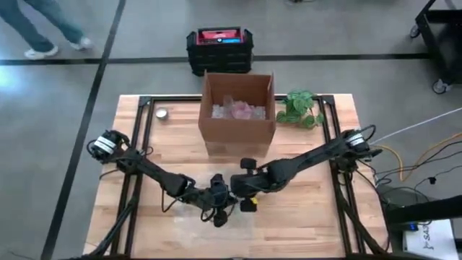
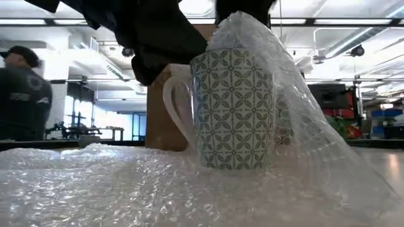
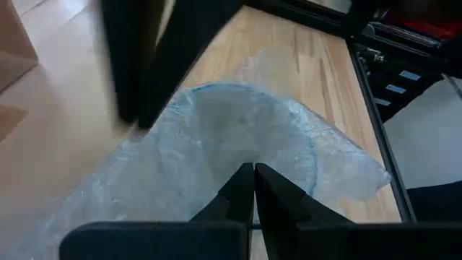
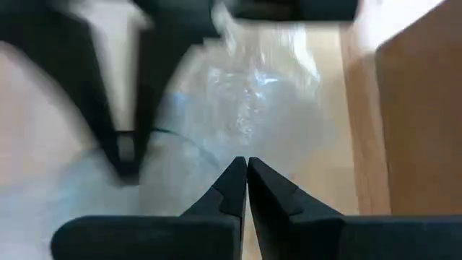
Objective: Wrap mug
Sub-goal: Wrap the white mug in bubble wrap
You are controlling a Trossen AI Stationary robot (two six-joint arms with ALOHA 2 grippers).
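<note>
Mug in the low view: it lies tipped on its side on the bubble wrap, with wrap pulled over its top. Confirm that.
Not quite. The mug stands upright on the bubble wrap, handle toward the picture's left, as the low view shows. The rest holds: wrap is pulled over its top.

Robotics lab, polished concrete floor point(image 1: 58, 130), taped lines, wheeled racks, wooden workbench point(image 1: 317, 217)

a patterned mug point(image 2: 233, 107) stands upright on a sheet of bubble wrap point(image 2: 126, 183), handle toward the picture's left. a fold of the wrap rises over its rim and far side. behind stands a cardboard box point(image 2: 161, 120); a person point(image 2: 24, 94) is at far left.
</note>
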